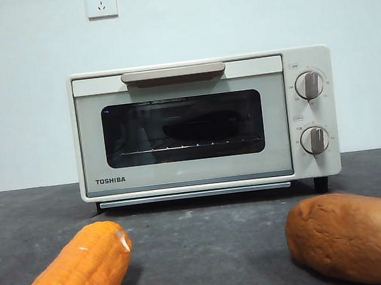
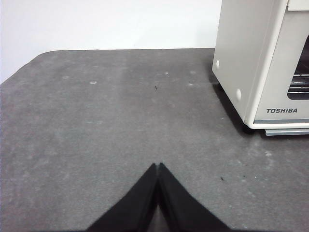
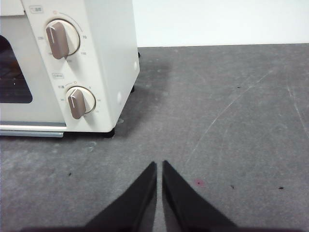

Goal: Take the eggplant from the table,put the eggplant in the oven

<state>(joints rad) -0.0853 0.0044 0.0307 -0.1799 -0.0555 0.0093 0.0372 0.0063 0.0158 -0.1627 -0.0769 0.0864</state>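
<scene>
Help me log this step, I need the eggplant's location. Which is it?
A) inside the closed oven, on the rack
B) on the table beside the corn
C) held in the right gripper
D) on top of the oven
A: a dark long shape, the eggplant, lies on the rack behind the glass of the shut oven; both grippers hold nothing.

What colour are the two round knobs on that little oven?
Beige-grey grips on cream dials, matching the cream-white oven. The knobs show best in the right wrist view.
</scene>
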